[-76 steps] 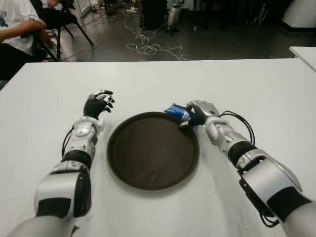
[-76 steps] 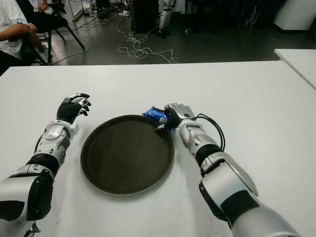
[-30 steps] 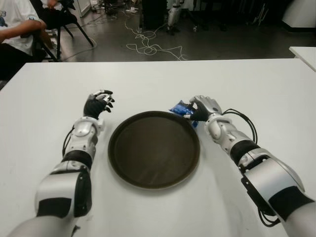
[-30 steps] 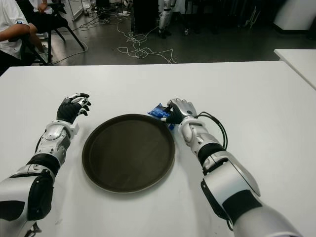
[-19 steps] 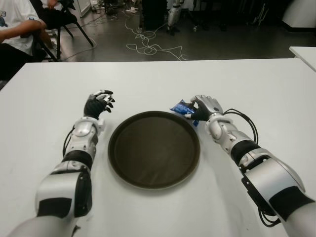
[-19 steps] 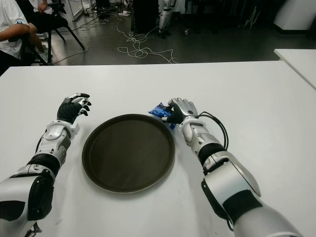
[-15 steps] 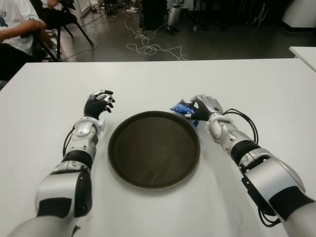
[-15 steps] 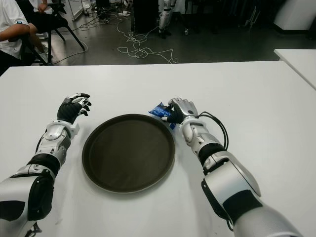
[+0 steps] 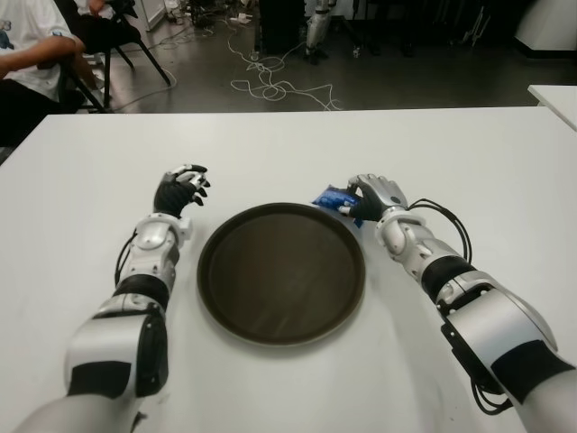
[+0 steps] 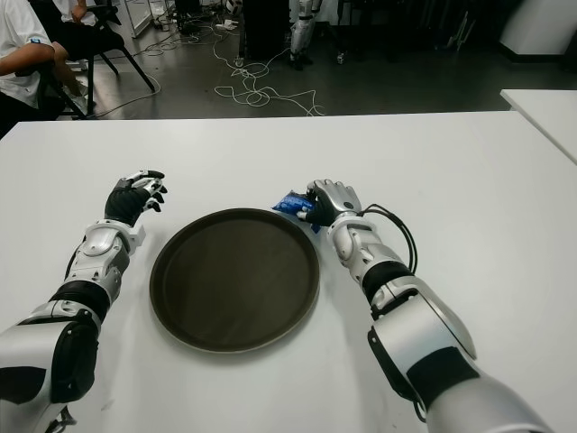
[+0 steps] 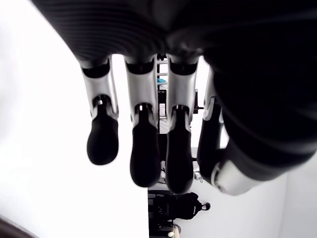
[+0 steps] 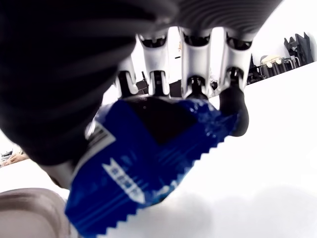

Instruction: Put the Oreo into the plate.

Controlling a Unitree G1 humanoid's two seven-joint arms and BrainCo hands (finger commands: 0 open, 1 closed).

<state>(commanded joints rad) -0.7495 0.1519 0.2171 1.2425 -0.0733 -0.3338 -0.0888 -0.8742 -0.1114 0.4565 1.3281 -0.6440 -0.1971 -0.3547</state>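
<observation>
Right hand [image 9: 371, 196] is clamped on the blue Oreo pack [image 12: 148, 158]: fingers [image 12: 233, 106] wrap over its top, thumb under it. Pack sticks out past the fingertips toward the plate [image 9: 281, 336], sitting just at the far right rim, not inside. Left hand [image 9: 178, 189] is beside the plate's left edge, fingers [image 11: 143, 158] loosely curled, holding nothing.

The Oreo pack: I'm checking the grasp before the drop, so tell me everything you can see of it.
The Oreo pack is a small blue glossy wrapper with white print and a zigzag-cut sealed edge, crinkled like thin plastic film. The right hand is closed on it, fingers curled over its top. It shows at the far right rim of the dark round plate, not yet inside it. Whether it touches the white table cannot be told.
</observation>
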